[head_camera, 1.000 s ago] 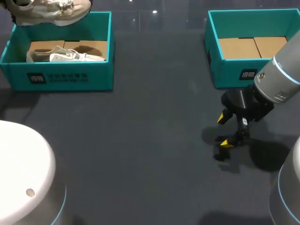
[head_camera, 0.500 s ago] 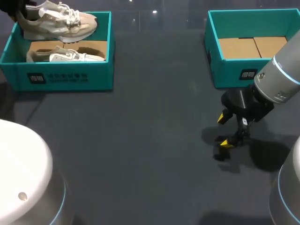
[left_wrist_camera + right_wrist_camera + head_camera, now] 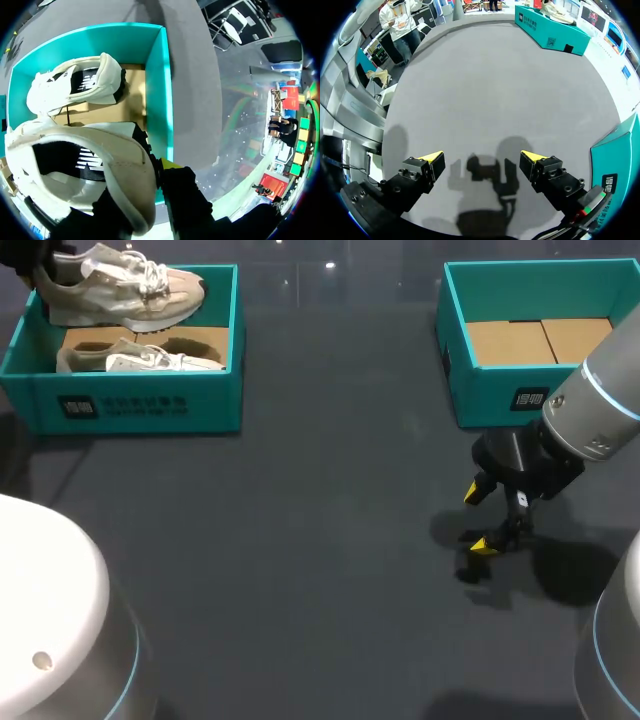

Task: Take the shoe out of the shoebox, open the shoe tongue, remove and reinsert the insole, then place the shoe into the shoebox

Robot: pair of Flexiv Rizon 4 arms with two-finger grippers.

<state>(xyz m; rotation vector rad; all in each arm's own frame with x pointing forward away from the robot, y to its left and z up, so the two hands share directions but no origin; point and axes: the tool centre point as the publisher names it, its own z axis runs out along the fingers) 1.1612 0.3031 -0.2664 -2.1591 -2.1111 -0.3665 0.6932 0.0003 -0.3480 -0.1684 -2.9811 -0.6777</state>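
A beige sneaker (image 3: 125,285) hangs over the back rim of the left teal shoebox (image 3: 150,405). My left gripper (image 3: 35,265) is shut on its heel collar. In the left wrist view the held sneaker (image 3: 85,170) fills the space before the gripper (image 3: 155,172), one yellow tip showing at the collar's outside. A second sneaker (image 3: 140,358) stands upright on the cardboard inside that box, also seen as the sneaker in the box (image 3: 80,87) beneath the held one. My right gripper (image 3: 478,518) hovers open over bare table, nothing between its fingers (image 3: 432,160).
A second teal shoebox (image 3: 500,400) with only cardboard on its floor stands at the back right, just behind my right gripper. My left arm's white housing (image 3: 50,610) covers the near left corner. Dark table stretches between the two boxes.
The held sneaker has come down and slightly right from the view's top edge to hang over the left box, then held steady. The right arm has not moved.
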